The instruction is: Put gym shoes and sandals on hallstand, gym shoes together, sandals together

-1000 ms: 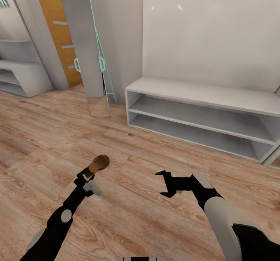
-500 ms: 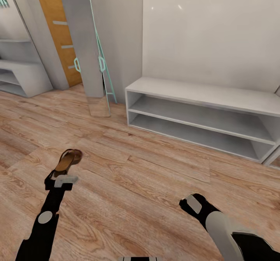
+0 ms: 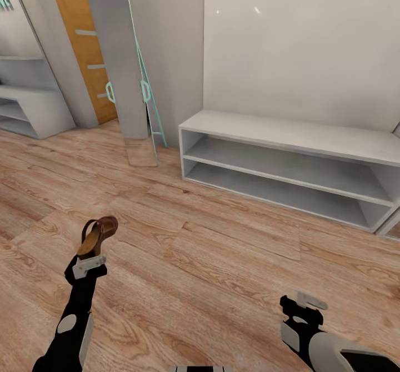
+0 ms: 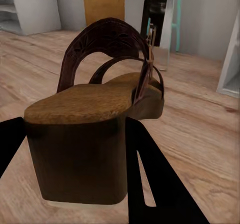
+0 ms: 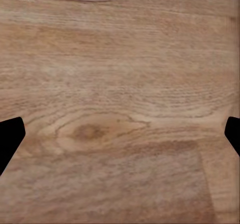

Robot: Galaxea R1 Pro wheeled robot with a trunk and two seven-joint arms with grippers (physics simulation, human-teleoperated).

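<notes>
comparing with half a second ago, the right gripper (image 3: 293, 307) sits lower and nearer the robot in the head view, its wrist turned so the black fingers point down at the corridor floor (image 3: 211, 261); a full second ago it reached well forward with its fingers spread toward the left. the left gripper (image 3: 88, 262) has barely shifted since half a second ago, though the sandal (image 3: 98, 236) it carries now sits roughly level, sole down and toe forward (a second ago it was held further forward and showed mostly its underside).

the left gripper is clamped on the sandal's block heel: in the left wrist view the black fingers (image 4: 150, 184) press against both sides of the heel, with the tan insole and dark straps of the sandal (image 4: 100, 114) rising beyond them. the sandal is lifted clear of the floor, at the robot's left front.

the right gripper (image 5: 120, 139) holds nothing; its fingertips (image 5: 10, 139) stand wide apart at the two edges of the right wrist view, with bare wood planks between them.

further off, the hallstand (image 3: 289, 133) stands against the wall ahead and to the right, both low shelves bare. beyond it to the left, a grey mirror panel (image 3: 116, 55) with a teal frame leans by the orange door (image 3: 78, 33).
</notes>
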